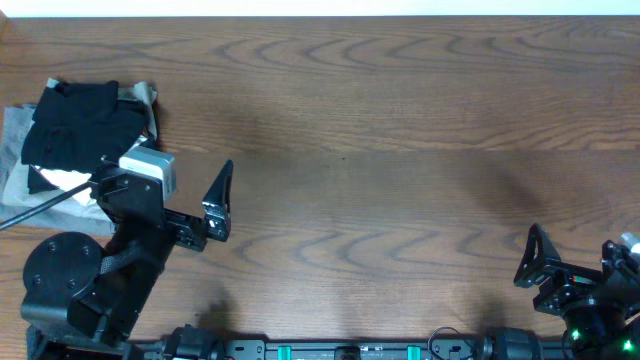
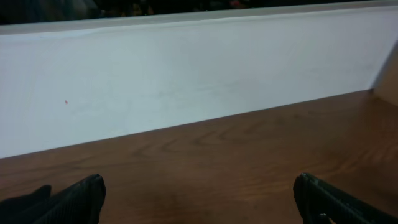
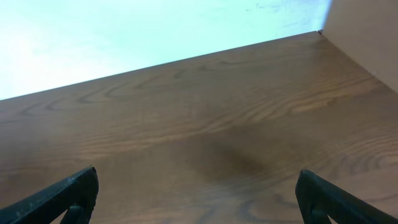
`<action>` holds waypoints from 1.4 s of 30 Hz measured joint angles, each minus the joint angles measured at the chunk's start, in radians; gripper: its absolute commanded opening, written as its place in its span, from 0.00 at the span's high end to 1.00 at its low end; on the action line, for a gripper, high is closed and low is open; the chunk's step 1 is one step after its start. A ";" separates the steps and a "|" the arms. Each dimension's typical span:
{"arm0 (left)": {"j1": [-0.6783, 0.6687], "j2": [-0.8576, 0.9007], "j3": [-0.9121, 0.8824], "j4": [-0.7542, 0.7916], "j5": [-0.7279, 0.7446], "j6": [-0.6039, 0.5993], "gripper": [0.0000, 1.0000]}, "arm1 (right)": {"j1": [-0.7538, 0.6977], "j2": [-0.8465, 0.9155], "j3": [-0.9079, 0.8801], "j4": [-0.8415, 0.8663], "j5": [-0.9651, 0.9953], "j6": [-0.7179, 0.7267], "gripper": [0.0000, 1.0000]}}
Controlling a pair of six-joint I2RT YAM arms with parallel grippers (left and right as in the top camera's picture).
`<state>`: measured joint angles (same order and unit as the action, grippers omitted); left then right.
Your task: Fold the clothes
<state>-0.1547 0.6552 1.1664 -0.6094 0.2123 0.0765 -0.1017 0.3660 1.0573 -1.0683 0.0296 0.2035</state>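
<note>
A pile of folded clothes [image 1: 85,125], black on top of grey and white pieces, lies at the far left of the wooden table [image 1: 400,150]. My left gripper [image 1: 218,200] is open and empty, just right of the pile near the front left. In the left wrist view its fingers [image 2: 199,199] frame bare wood. My right gripper [image 1: 532,258] is open and empty at the front right corner. In the right wrist view its fingers [image 3: 198,196] frame bare wood too. The clothes do not show in either wrist view.
A white wall [image 2: 186,74] borders the table's far edge. The left arm's base [image 1: 60,275] stands at the front left, and a black cable [image 1: 40,205] runs off the left edge by the pile.
</note>
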 measured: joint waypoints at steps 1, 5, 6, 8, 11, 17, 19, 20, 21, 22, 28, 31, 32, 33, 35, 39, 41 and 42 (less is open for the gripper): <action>0.000 0.000 0.000 0.000 -0.005 0.000 0.02 | 0.000 0.000 0.000 0.000 0.002 0.000 0.01; 0.000 0.000 0.000 0.000 -0.011 0.003 0.02 | 0.000 0.000 0.000 0.000 0.005 0.000 0.01; 0.000 0.000 0.000 0.000 -0.011 0.003 0.02 | 0.000 0.000 0.000 0.000 0.005 0.000 0.01; 0.000 0.000 0.000 0.000 -0.011 0.003 0.02 | 0.000 0.000 0.000 -0.004 0.006 0.000 0.01; 0.000 0.000 0.000 0.000 -0.011 0.003 0.02 | 0.000 0.000 0.000 -0.028 0.007 0.000 0.01; 0.000 0.000 0.000 0.000 -0.011 0.003 0.02 | 0.000 0.000 0.000 -0.127 0.009 0.000 0.01; 0.000 0.000 0.000 0.000 -0.011 0.003 0.02 | 0.000 0.000 0.000 -0.170 0.009 0.000 0.01; 0.000 0.000 0.000 0.000 -0.012 0.003 0.02 | 0.000 0.000 0.000 -0.192 0.009 0.000 0.01; 0.000 0.000 0.000 0.000 -0.013 0.003 0.02 | 0.000 0.000 -0.001 -0.208 0.009 0.000 0.01; 0.000 0.000 0.000 0.000 -0.014 0.003 0.02 | 0.000 0.000 -0.001 -0.226 0.009 0.000 0.01; -0.001 -0.001 0.000 0.000 -0.014 0.003 0.02 | 0.000 0.000 -0.001 -0.251 0.011 0.000 0.01; -0.001 -0.001 0.000 0.000 -0.014 0.003 0.02 | 0.000 0.000 -0.001 -0.251 0.012 0.000 0.01; -0.001 -0.001 0.000 0.000 -0.014 0.003 0.02 | 0.000 0.000 -0.001 -0.251 0.011 0.000 0.01; -0.001 -0.001 0.000 0.000 -0.014 0.003 0.02 | 0.000 0.000 -0.001 -0.251 0.012 0.000 0.01; -0.001 -0.001 0.000 0.000 -0.014 0.003 0.02 | 0.000 0.000 -0.001 -0.251 0.012 0.000 0.01; -0.001 -0.001 0.000 0.000 -0.014 0.003 0.02 | 0.000 0.000 -0.003 -0.239 0.014 0.000 0.01; -0.001 -0.001 0.000 0.000 -0.014 0.003 0.02 | 0.006 0.000 -0.016 -0.182 0.016 -0.002 0.01; -0.001 -0.001 0.000 0.001 -0.014 0.003 0.02 | 0.012 -0.001 -0.032 -0.134 0.016 -0.004 0.01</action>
<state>-0.1555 0.6544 1.1664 -0.6086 0.1978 0.0792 -0.0895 0.3649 1.0252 -1.2022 0.0460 0.1997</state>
